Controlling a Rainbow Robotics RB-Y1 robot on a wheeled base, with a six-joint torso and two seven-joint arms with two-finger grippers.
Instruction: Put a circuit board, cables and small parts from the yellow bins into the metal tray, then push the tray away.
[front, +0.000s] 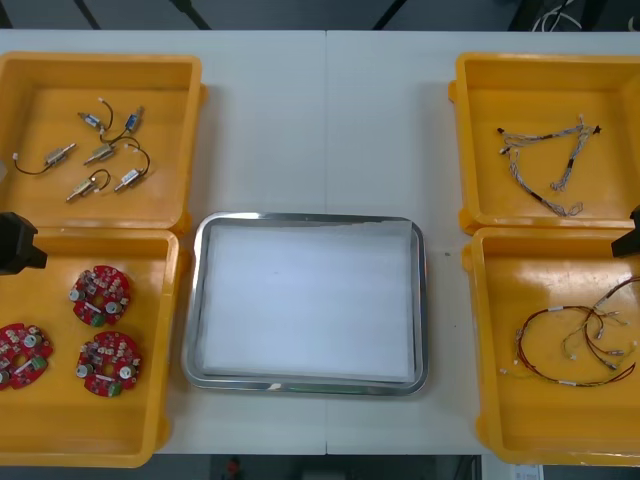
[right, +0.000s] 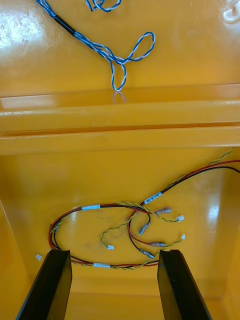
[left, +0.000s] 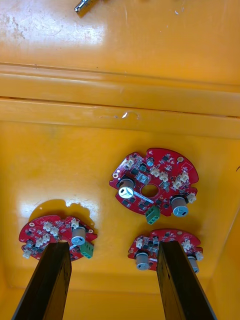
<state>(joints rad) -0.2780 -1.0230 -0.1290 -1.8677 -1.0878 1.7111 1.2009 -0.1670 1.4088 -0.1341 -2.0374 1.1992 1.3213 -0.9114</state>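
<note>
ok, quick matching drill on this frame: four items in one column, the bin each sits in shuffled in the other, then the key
1. circuit boards
2. small metal parts
3. blue and white cable
4. red and yellow cable

A. far right bin
B. near left bin
C. near right bin
D. far left bin

Pairs: 1-B, 2-D, 3-A, 4-C.

Both open: left pincer above the circuit boards, right pincer above the red and yellow cable.
</note>
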